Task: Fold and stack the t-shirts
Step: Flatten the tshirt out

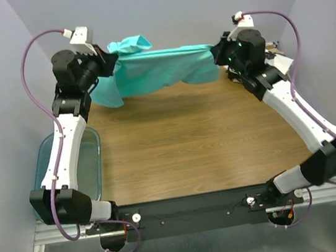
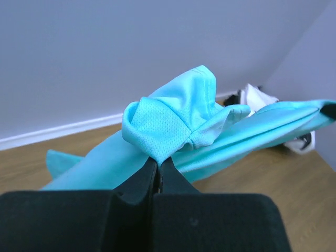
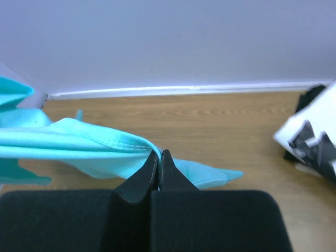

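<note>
The left gripper [image 2: 158,160], black fingers pressed together, pinches a bunched fold of the teal t-shirt [image 2: 173,123], a fine mesh knit, and the right gripper [image 3: 159,153] is likewise clamped on its smooth hemmed edge. Between them the shirt hangs stretched and sagging over the far end of the wood-grain table [image 1: 190,148], near the pale lilac wall [image 1: 163,1]. The folded white t-shirt with black print [image 3: 314,140] lies at the table's far right corner.
</note>
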